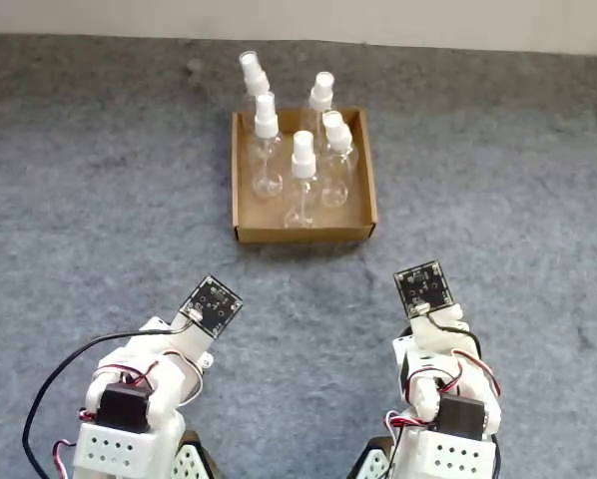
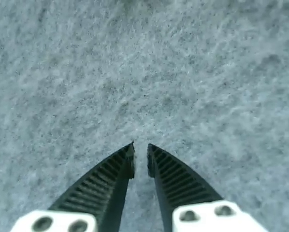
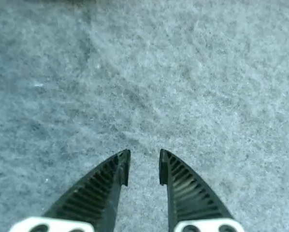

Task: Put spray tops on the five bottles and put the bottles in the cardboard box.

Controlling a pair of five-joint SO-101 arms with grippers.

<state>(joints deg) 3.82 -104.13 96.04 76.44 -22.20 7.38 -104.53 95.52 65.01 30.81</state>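
1. My left gripper is hanging just above the grey carpet. Its jaws are standing all but closed, with only a thin slit between the tips, and they are gripping nothing.
2. My right gripper is hanging over the same carpet. Its jaws are also nearly closed, the gap a touch wider than on the left, and they too are holding nothing.
3. The cardboard box is sitting on the carpet toward the far side of the table, well apart from both pairs of jaws and roughly on the line between my two arms.
4. Five bottles are standing upright inside the box, each wearing a white spray top.
5. From above, one arm and the other arm are sitting folded at the near edge. Their black wrist boards are covering the jaws, and the picture's edge is cutting off both bases.
6. The bottles' clear bodies are blending into the box floor and are proving hard to make out. The two far tops are overlapping the far wall, so I cannot tell exactly where those two are standing.
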